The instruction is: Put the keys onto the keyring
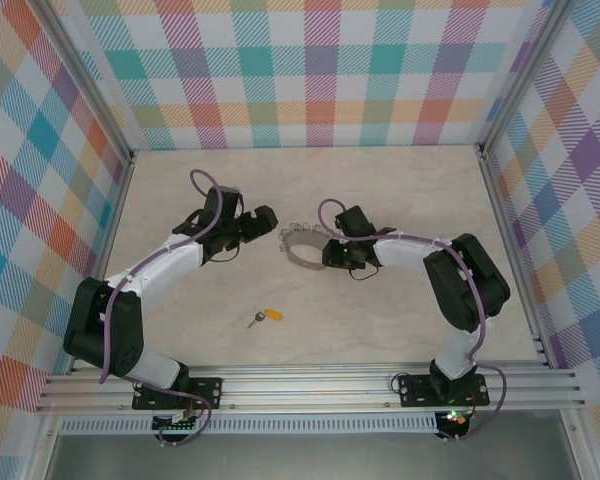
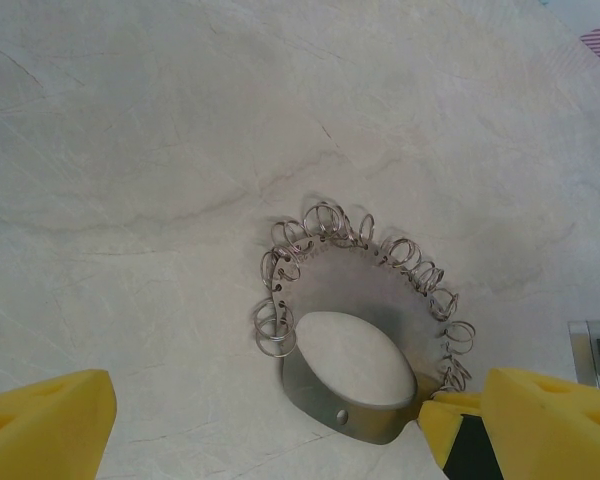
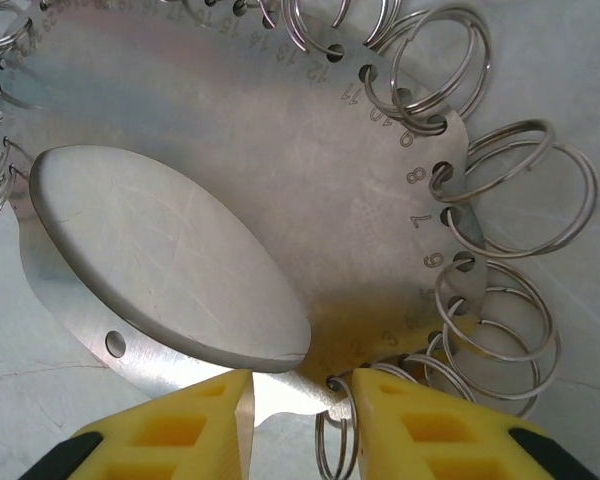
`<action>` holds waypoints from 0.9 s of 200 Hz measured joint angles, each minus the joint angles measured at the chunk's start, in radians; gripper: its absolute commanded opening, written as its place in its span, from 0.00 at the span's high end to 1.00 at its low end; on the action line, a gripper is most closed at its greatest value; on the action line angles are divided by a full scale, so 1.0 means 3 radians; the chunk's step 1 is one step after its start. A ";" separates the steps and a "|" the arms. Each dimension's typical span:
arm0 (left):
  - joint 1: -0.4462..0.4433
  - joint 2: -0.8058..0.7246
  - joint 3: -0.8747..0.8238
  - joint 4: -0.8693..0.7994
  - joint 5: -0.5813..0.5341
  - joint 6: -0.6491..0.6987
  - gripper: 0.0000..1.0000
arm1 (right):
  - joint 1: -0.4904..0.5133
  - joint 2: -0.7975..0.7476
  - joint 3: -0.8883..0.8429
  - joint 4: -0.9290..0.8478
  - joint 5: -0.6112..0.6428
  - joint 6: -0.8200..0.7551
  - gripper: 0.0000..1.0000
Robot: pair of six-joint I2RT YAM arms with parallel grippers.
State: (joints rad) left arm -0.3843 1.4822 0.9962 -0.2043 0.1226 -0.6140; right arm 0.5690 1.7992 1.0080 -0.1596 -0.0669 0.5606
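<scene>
Right end effector (image 3: pixel 302 405) closing on the keyring (image 3: pixel 230 120) at its rim, left end effector (image 1: pixel 268 222) gaping nearby, key (image 1: pixel 267 317) well apart

Small numbers were stamped on the keyring (image 3: pixel 280 130), running in a row just inside its outer edge, one beside each of the holes (image 3: pixel 464 262) punched along that edge. In the right wrist view, 6, 7 and 8 read clearly near the plate's right edge. Then 10, 11 and 12 followed toward its top edge. Further figures, up to about 18, continued leftward along the top, upside down and harder to make out. Two fainter digits near the bottom edge, perhaps 4 and 5, stayed uncertain.
</scene>
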 measured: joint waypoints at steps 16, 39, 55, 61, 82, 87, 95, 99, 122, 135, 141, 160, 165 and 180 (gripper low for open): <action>0.0000 0.0000 0.0000 0.0001 0.0000 0.0000 0.07 | 0.0000 0.0000 0.0000 0.0000 0.0001 -0.0001 0.69; 0.0000 0.0000 0.0000 0.0001 0.0000 0.0000 0.07 | 0.0000 0.0000 0.0000 0.0000 0.0001 -0.0001 0.69; 0.0000 0.0000 0.0000 0.0001 0.0000 0.0000 0.07 | 0.0000 0.0000 0.0000 0.0000 0.0003 -0.0001 0.69; 0.0000 0.0000 0.0000 0.0001 0.0000 0.0000 0.06 | 0.0000 0.0000 0.0000 0.0000 0.0003 -0.0001 0.69; 0.0000 0.0000 0.0000 0.0001 0.0000 0.0000 0.06 | 0.0000 -0.0001 -0.0011 0.0000 0.0013 -0.0001 0.71; 0.0000 0.0000 0.0000 0.0001 0.0000 0.0000 0.07 | 0.0000 -0.0001 -0.0017 0.0000 0.0013 -0.0003 0.72; 0.0000 0.0000 0.0000 0.0001 0.0000 0.0001 0.07 | 0.0000 -0.0001 -0.0025 -0.0001 0.0013 -0.0003 0.73; 0.0000 0.0000 0.0000 0.0001 0.0000 0.0000 0.06 | 0.0000 -0.0001 -0.0028 -0.0001 0.0013 -0.0004 0.73; 0.0000 0.0000 0.0000 0.0001 0.0000 0.0000 0.07 | 0.0000 -0.0001 -0.0039 -0.0004 0.0013 -0.0013 0.76; 0.0000 0.0000 0.0000 0.0001 0.0000 0.0000 0.06 | 0.0000 -0.0003 -0.0042 -0.0008 0.0013 -0.0013 0.76; 0.0000 0.0000 0.0000 0.0001 0.0000 0.0001 0.06 | 0.0000 -0.0003 -0.0045 -0.0009 0.0013 -0.0013 0.76; 0.0000 0.0000 0.0000 0.0001 0.0000 0.0000 0.06 | 0.0000 -0.0004 -0.0047 -0.0013 0.0014 -0.0013 0.76; 0.0000 0.0000 0.0000 0.0001 0.0000 0.0000 0.06 | 0.0000 -0.0005 -0.0048 -0.0014 0.0014 -0.0013 0.76; 0.0000 0.0000 0.0000 0.0001 0.0000 0.0001 0.06 | 0.0000 -0.0018 -0.0055 -0.0032 0.0014 -0.0014 0.76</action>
State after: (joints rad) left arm -0.3843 1.4822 0.9962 -0.2039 0.1226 -0.6136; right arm 0.5690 1.7939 0.9916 -0.1692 -0.0628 0.5564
